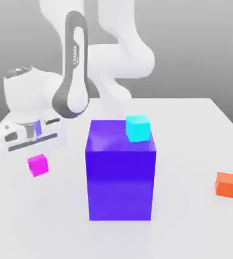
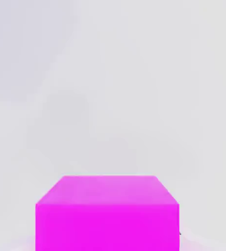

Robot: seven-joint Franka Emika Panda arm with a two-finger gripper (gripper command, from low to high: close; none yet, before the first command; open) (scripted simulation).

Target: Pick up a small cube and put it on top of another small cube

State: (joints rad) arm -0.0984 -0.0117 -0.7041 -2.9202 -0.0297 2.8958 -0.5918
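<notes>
The small cube (image 1: 38, 165) is magenta-pink and sits at the exterior view's left, low over the white table. My gripper (image 1: 36, 152) comes down on it from directly above and is shut on it. Whether the cube rests on the table or is just off it, I cannot tell. In the hand view the small cube (image 2: 107, 215) looms very close, with bare table beyond it. A cyan cube (image 1: 138, 128) lies on the top of the big purple block (image 1: 121, 177), near its far right corner. An orange cube (image 1: 226, 184) lies on the table at the exterior view's right.
The tall purple block stands in the middle of the table (image 1: 189, 227), between the magenta cube and the orange one. The white arm (image 1: 75, 66) rises behind the block at the back left.
</notes>
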